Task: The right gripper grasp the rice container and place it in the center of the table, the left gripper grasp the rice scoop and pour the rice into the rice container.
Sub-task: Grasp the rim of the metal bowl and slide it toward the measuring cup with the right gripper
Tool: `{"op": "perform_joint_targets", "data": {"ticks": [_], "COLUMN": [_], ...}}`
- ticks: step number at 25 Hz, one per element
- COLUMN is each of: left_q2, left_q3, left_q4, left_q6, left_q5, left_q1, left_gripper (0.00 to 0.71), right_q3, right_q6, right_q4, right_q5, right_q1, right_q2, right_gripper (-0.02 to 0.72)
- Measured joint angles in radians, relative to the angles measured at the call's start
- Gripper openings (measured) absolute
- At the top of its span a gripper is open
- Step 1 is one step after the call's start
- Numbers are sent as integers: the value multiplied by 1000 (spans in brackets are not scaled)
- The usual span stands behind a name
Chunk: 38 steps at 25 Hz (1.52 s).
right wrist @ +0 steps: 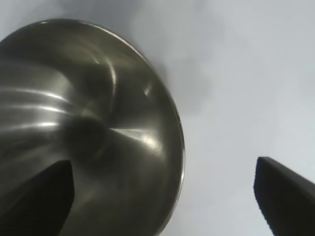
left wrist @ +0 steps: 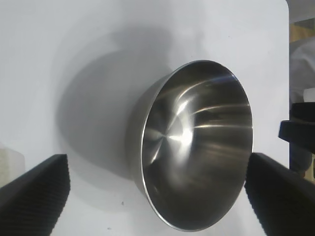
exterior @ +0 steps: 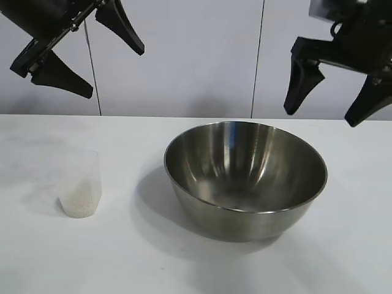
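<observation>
Right gripper (exterior: 335, 98) fingers spread, empty, above steel bowl (exterior: 245, 177) right rim: straddle rim squarely before you clamp. Left gripper (exterior: 86, 52) spread, parked high.

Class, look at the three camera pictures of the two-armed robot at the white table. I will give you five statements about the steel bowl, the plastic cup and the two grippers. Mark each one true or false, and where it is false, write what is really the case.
1. The large shiny stainless-steel mixing bowl stands upright on the plain white table. True.
2. The bowl holds a heap of rice. False: its inside is bare metal.
3. The small clear plastic measuring cup has white rice grains in its bottom. True.
4. The right gripper is clamped on the bowl's rim. False: it hangs open above the bowl, touching nothing.
5. The left gripper holds the cup. False: it hangs open, high above the table, and the cup stands alone.
</observation>
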Motion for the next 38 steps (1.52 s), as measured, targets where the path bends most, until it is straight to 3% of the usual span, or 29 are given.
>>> {"op": "perform_joint_targets", "data": {"ticks": [8, 18, 29, 32, 38], "left_q2": [0, 0, 0, 0, 0], "left_q3": [0, 0, 0, 0, 0], "left_q4": [0, -1, -1, -1, -1], "left_q6": [0, 0, 0, 0, 0], "left_q5": [0, -18, -20, -20, -20], "left_q1": [0, 0, 0, 0, 0], "left_gripper": [694, 694, 694, 694, 694], "right_q3": [0, 2, 2, 2, 2], "right_q6": [-5, -63, -63, -61, -61], "right_q4": [17, 44, 50, 50, 47], "right_q5": [-47, -99, -139, -135, -128], "right_q1": [0, 6, 62, 61, 61], "right_q2": [106, 158, 219, 235, 236], "right_gripper": [683, 655, 638, 571, 288]}}
